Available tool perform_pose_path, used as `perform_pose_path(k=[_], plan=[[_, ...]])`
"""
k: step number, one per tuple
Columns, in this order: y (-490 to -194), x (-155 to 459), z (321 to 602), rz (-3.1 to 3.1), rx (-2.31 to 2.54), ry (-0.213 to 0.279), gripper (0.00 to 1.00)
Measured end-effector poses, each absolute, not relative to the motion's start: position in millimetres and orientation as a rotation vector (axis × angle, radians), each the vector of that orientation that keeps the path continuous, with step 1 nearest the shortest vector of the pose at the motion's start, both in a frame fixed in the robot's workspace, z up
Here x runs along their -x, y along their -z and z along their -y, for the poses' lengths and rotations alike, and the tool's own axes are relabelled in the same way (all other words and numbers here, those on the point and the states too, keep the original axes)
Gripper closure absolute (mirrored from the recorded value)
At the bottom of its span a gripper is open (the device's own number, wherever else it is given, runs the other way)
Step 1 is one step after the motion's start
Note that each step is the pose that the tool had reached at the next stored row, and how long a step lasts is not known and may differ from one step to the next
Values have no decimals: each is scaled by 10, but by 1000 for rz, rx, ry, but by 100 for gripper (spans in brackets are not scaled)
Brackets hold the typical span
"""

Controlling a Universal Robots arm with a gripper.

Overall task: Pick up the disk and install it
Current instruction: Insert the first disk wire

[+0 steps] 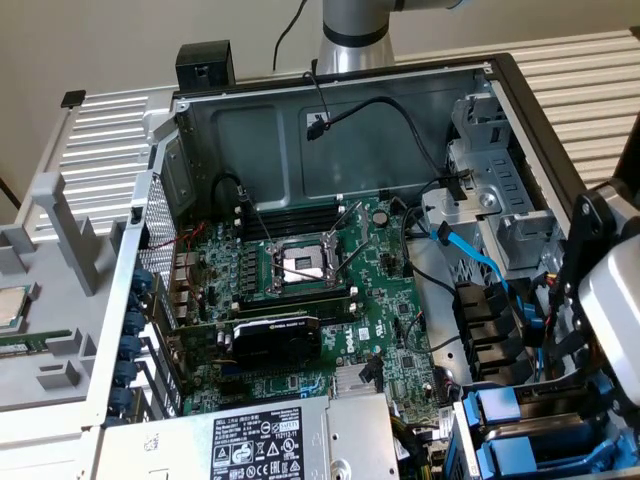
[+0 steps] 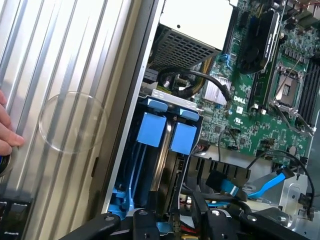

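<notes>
- Claw (image 2: 174,226) hovering right over the drive bay (image 2: 167,98) of the computer. Wide or narrow, can't tell.
- Disk (image 2: 183,138), blue-framed, slotted on edge just ahead of the claw, a blue-framed twin (image 2: 150,129) just beside it.
- Circuit board (image 2: 260,100) off to one side of the claw, a person's hand (image 2: 6,132) at the ribbed panel (image 2: 60,60) well off the other.

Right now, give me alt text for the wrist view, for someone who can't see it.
The gripper hangs over the drive bay of an open computer case, where two blue drive carriers sit side by side. Beside the bay are the green motherboard and a blue cable; a person's hand is on the ribbed metal surface outside.
</notes>
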State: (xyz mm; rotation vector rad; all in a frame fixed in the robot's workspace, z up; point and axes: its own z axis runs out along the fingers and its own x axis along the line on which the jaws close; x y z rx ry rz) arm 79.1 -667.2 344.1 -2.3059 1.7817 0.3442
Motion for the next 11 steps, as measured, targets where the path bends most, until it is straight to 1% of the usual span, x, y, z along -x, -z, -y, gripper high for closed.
perform_pose_path(k=[4,11], plan=[[-3439,-826,6688,-1777,2304,-360,60],[-3434,-825,6692,-1775,2304,-365,60]])
